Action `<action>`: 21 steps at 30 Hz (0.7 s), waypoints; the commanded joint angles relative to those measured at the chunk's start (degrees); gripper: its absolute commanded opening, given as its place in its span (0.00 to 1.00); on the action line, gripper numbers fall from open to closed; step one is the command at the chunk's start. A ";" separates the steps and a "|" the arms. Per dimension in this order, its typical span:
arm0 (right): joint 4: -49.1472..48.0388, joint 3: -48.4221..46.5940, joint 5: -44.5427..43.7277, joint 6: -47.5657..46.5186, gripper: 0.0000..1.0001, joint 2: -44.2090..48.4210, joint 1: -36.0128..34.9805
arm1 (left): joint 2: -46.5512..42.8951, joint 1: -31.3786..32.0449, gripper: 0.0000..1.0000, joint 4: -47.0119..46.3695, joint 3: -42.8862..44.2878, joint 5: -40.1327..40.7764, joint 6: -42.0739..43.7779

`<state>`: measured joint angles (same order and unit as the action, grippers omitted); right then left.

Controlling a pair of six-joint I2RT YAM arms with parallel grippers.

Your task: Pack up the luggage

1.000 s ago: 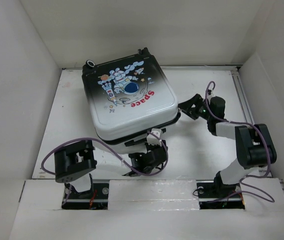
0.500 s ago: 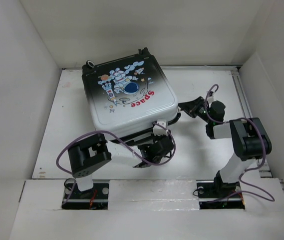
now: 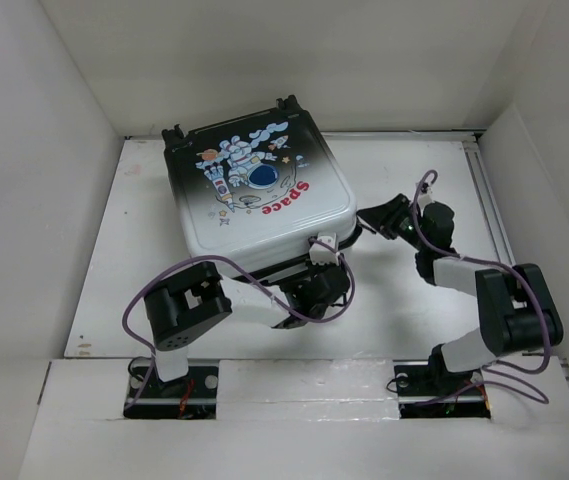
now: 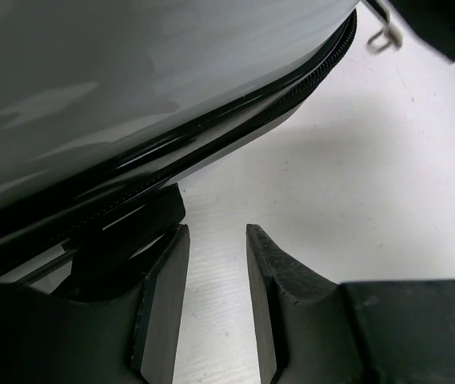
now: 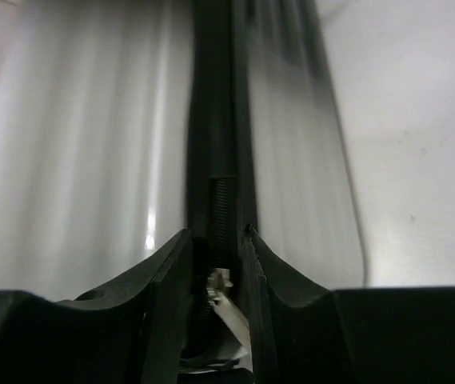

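The seam [image 5: 219, 120] of the luggage [image 3: 264, 210] runs straight ahead of the right fingers [image 5: 263, 304]; whether they grip its pull [image 5: 225, 300] is unclear. The left fingers [image 4: 163, 304] stand open, empty.

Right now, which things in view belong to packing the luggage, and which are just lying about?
Belongs to the job:
- luggage, lid down
- its zipper pull, between the fingers of the right gripper
- left gripper, open beside the luggage's near edge

Just there:
- white table
- purple cables
- white walls
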<state>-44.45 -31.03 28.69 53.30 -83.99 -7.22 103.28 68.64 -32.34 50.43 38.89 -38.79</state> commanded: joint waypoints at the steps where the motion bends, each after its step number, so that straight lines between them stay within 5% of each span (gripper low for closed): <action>1: 0.59 -0.53 -0.03 -1.18 0.44 -2.32 -0.33 | -0.45 -0.88 0.31 -2.20 1.86 1.71 1.08; 3: 0.59 0.17 -0.64 -1.18 0.54 -2.32 -0.33 | -0.45 -0.88 0.31 -2.20 1.86 1.71 1.08; 6: 0.59 0.18 -0.65 -1.18 0.56 -2.32 -0.33 | 0.07 -0.88 0.29 -2.20 1.86 1.18 1.08; 8: 0.59 0.70 0.13 -1.18 0.42 -2.32 -0.33 | 0.07 -0.88 0.29 -2.20 1.86 0.48 1.08; 12: -0.82 1.84 2.68 -1.71 0.40 -1.80 1.42 | 0.07 -0.88 0.29 -2.20 1.86 0.48 1.08; 17: -1.34 4.21 6.81 -2.76 0.59 -0.04 4.40 | -1.07 -0.88 0.28 -2.20 1.33 -0.05 1.08; 21: -0.73 4.83 9.71 -4.60 0.65 1.10 7.04 | -1.07 -0.88 0.27 -2.20 1.33 -0.57 1.08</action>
<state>-43.46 -26.74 33.85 51.35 -84.79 -2.02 103.33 68.36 -32.58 50.50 37.93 -38.37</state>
